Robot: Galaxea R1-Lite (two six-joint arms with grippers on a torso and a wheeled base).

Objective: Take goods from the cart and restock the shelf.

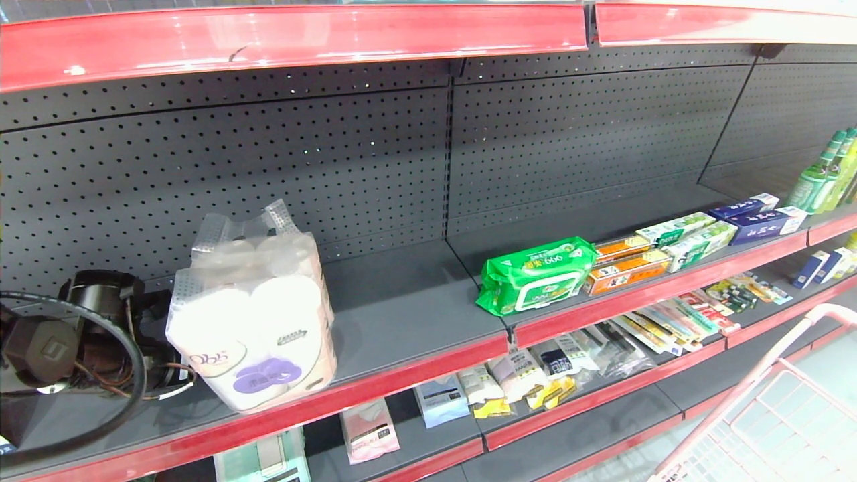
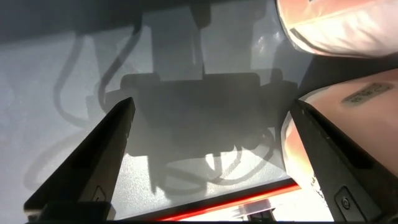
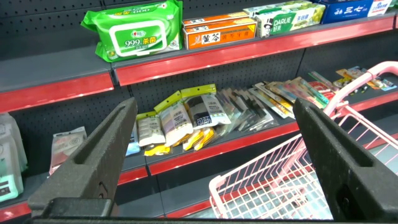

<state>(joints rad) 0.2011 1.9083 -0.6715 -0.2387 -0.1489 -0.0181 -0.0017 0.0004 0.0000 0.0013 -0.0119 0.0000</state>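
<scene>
A clear-wrapped pack of white toilet paper rolls (image 1: 258,314) stands on the grey shelf (image 1: 402,314) near its left end. My left arm (image 1: 60,335) hovers over the shelf just left of the pack. In the left wrist view my left gripper (image 2: 211,106) is open over the bare shelf board, and the pack (image 2: 354,106) lies against the outer side of one finger (image 2: 323,155). My right gripper (image 3: 214,106) is open and holds nothing. It hangs in front of the lower shelves, above the pink cart (image 3: 280,180).
A green wet-wipes pack (image 1: 535,274) and several toothpaste boxes (image 1: 663,248) line the same shelf to the right, with green bottles (image 1: 823,171) at the far end. Sachets and toothbrushes (image 1: 602,348) fill the shelf below. The pink cart (image 1: 770,415) stands at the lower right.
</scene>
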